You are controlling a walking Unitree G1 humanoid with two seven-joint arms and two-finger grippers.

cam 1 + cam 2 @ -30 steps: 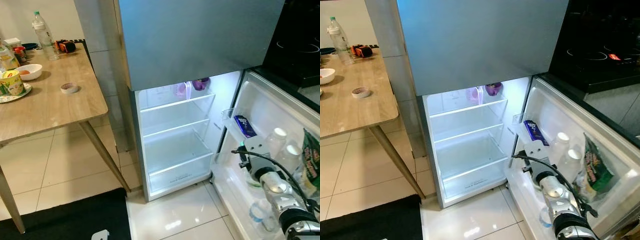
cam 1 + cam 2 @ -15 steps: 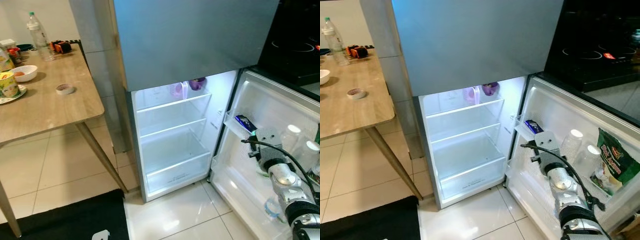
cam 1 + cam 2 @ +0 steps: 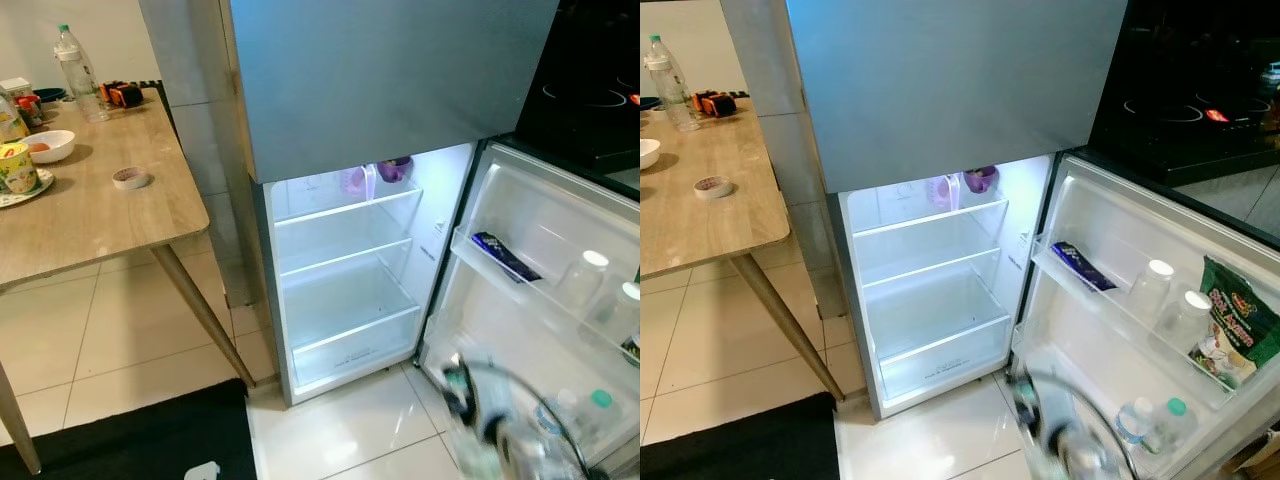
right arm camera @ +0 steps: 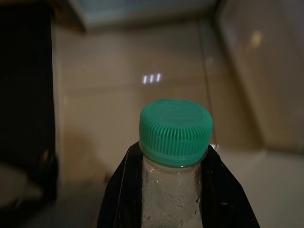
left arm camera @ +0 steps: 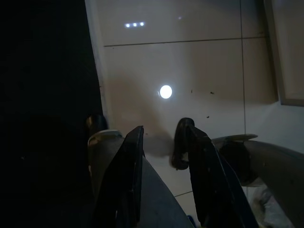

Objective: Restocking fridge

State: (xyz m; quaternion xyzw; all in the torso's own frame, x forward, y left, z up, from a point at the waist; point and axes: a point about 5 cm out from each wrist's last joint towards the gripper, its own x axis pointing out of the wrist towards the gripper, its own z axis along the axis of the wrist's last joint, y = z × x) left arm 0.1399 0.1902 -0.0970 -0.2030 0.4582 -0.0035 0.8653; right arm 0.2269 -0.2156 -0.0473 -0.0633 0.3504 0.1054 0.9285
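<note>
The right claw is clamped on the neck of a clear plastic bottle with a green ribbed cap, cap upward so it can slot upright into a rack. In the eye views that arm is a blur, probably low beside the open white fridge door, just in front of its bottom rack. The left claw hangs parted over floor tiles, holding nothing.
</note>
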